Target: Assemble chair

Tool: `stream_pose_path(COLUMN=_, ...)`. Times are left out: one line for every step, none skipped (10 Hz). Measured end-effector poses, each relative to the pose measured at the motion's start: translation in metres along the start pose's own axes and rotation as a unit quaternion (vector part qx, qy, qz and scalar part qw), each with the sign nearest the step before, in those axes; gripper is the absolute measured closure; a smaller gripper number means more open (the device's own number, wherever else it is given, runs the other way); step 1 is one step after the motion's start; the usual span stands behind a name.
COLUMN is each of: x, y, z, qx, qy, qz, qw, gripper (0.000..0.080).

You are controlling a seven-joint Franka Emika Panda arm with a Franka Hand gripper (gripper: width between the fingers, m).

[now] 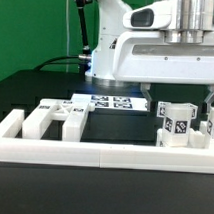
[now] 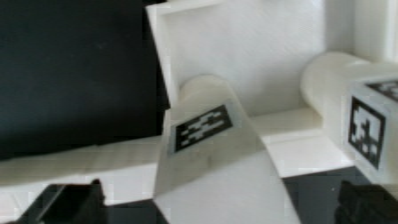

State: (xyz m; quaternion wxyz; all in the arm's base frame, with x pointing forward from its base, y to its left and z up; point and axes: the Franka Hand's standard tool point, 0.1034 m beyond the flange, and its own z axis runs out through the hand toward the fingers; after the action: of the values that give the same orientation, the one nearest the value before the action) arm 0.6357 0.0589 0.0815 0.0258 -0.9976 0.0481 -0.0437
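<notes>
The chair stands in pieces. In the exterior view, a partly joined white cluster (image 1: 180, 124) with black-and-white tags sits at the exterior view's right, behind the rail. My gripper (image 1: 207, 101) hangs just above its left end. In the wrist view, a white square bar (image 2: 217, 150) with a tag runs between my dark fingertips (image 2: 61, 206), and there is a gap on each side of it. Behind the bar a white panel (image 2: 231, 60) lies flat, and a tagged block (image 2: 363, 112) sits beside it. My gripper (image 2: 217, 206) is open and holds nothing.
Loose white chair pieces (image 1: 53, 117) lie at the exterior view's left. The marker board (image 1: 111, 100) lies flat mid-table near the robot's base. A long low white border rail (image 1: 94, 147) runs along the front. The table is black, with a green backdrop behind it.
</notes>
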Motion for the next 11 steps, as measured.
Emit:
stream_pose_path(x=0.0001, y=0.0007, z=0.0, qx=0.0, qy=0.0, qz=-0.021, qw=1.0, gripper=0.015)
stream_pose_path(x=0.0002, y=0.0013, z=0.0, qx=-0.001, qy=0.0, qz=-0.063, qw=0.998, gripper=0.015)
stream_pose_path(x=0.0003, y=0.0019, z=0.0, qx=-0.001, qy=0.0, qz=-0.098, qw=0.995, gripper=0.015)
stream_pose_path(x=0.0003, y=0.002, z=0.0001, qx=-0.001, qy=0.0, qz=-0.12, qw=0.993, gripper=0.015)
stream_pose_path(x=0.0002, y=0.0025, z=0.0004, qx=-0.001, qy=0.0, qz=-0.132, qw=0.991, gripper=0.0159)
stream_pose_path(x=0.0001, y=0.0025, z=0.0006, qx=-0.001, qy=-0.001, qz=-0.129, qw=0.992, gripper=0.0159)
stream_pose_path(x=0.0, y=0.0025, z=0.0009, qx=-0.001, qy=-0.001, qz=-0.126, qw=0.992, gripper=0.0336)
stream_pose_path(x=-0.0002, y=0.0025, z=0.0011, qx=-0.001, qy=-0.001, qz=-0.116, qw=0.993, gripper=0.0336)
stream_pose_path(x=-0.0002, y=0.0025, z=0.0011, qx=-0.001, qy=-0.001, qz=-0.116, qw=0.993, gripper=0.0514)
stream_pose_path(x=-0.0002, y=0.0023, z=0.0012, qx=0.0, qy=-0.001, qz=-0.096, qw=0.995, gripper=0.0514)
stream_pose_path(x=-0.0001, y=0.0027, z=0.0012, qx=0.0, qy=-0.001, qz=-0.058, qw=0.998, gripper=0.0512)
